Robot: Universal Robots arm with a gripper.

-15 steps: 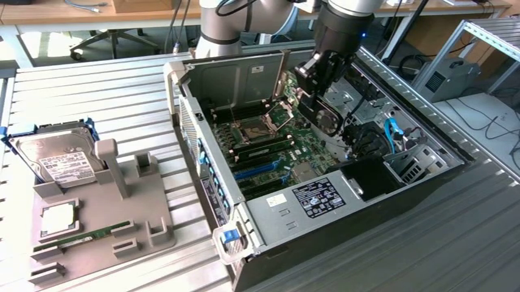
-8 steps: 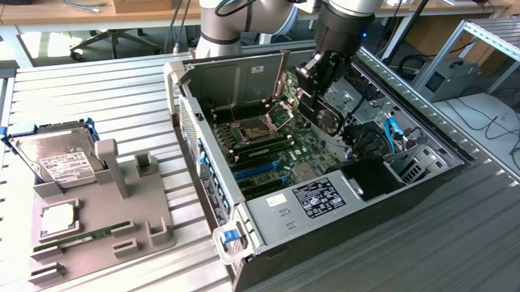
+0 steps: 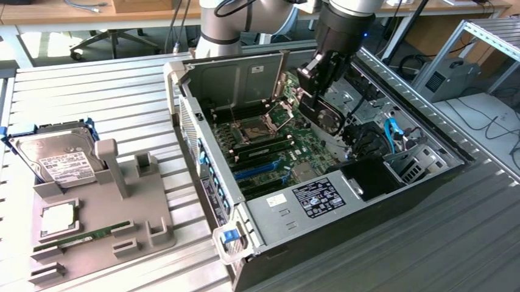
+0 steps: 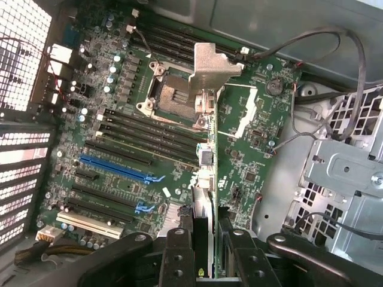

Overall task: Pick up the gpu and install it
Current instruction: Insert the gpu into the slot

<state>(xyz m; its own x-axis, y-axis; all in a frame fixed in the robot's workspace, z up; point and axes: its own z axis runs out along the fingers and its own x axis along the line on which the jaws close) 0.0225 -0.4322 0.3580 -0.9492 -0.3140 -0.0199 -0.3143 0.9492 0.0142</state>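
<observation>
Right, starting at the exterior view's far left: the grey fixture tray [image 3: 97,210] sits on the slatted bench, with the hard drive [image 3: 55,159] propped in its upper-left cradle and the green memory stick [image 3: 85,236] lying near its lower edge. Across to mid-frame, the computer case [image 3: 276,210] lies open, the motherboard [image 3: 276,143] facing up. Upper right of centre, there's the gripper [image 3: 315,90], hanging over the case's interior with the gpu [image 3: 329,118] clamped in it, edge down. As far as I can judge from this angle, the card is not yet touching the board.

In the wrist view, the fingers [image 4: 178,254] flank one end of the card, and its silvery bracket [image 4: 210,66] juts out at the other, over the socket area.

Handling call: the card looks light and stiff but fragile. A hold on the flat faces, clear of the connector edge and bracket, seems right, and any tilt would likely bind it in a slot.
</observation>
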